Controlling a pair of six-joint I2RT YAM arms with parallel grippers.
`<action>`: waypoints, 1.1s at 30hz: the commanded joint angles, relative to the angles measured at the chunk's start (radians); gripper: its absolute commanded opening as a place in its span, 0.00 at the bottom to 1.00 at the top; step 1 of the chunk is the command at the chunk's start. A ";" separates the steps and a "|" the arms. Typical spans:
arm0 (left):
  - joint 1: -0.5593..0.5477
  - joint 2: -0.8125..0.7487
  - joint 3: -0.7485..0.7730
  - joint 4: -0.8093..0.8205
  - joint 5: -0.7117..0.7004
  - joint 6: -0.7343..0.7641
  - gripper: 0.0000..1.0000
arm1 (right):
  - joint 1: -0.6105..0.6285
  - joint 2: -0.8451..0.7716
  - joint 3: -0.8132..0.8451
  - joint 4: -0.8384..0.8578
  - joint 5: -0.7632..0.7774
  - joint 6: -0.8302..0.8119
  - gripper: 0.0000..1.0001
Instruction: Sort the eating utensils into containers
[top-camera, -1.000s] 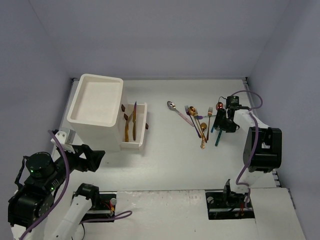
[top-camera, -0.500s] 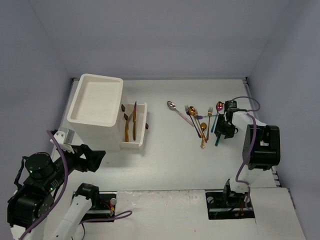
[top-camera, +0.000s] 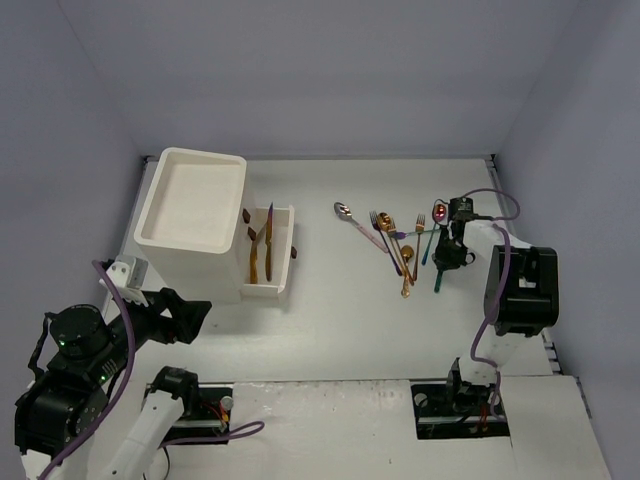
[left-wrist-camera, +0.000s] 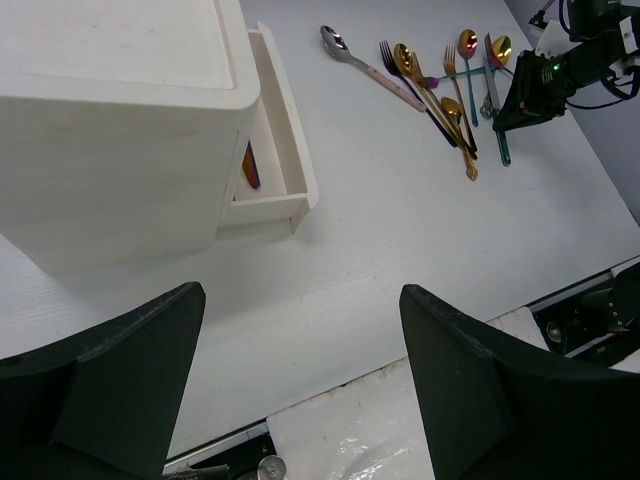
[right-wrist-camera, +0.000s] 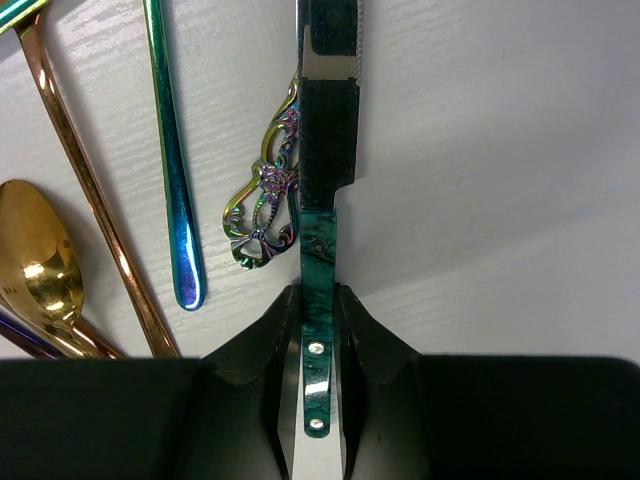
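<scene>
Right end effector (right-wrist-camera: 318, 305) clamped on the teal knife (right-wrist-camera: 318, 262), fingers (right-wrist-camera: 275, 335) pressed to both sides of the handle near its end. The knife lies flat on the table (right-wrist-camera: 500, 200), at the right edge of the utensil spread, touching an iridescent ornate handle (right-wrist-camera: 265, 195). Left end effector (left-wrist-camera: 300, 390) parked, jaws wide apart.

Judgement: lift straight up before travelling so the neighbour isn't dragged. Expect the blade to droop.

Right wrist view confirms the pinch. The top and left wrist views show the open drawer (top-camera: 283, 250), well apart to the left, holding gold pieces (top-camera: 254, 262).
</scene>
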 joint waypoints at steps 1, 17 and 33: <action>-0.002 0.019 0.020 0.054 -0.015 -0.002 0.76 | 0.005 -0.110 -0.034 -0.017 0.014 0.034 0.00; -0.002 0.066 0.113 0.020 -0.112 -0.013 0.76 | 0.603 -0.329 0.236 0.014 -0.067 0.233 0.00; -0.002 0.053 0.146 -0.046 -0.144 -0.045 0.76 | 0.895 0.263 0.605 0.429 -0.040 0.313 0.00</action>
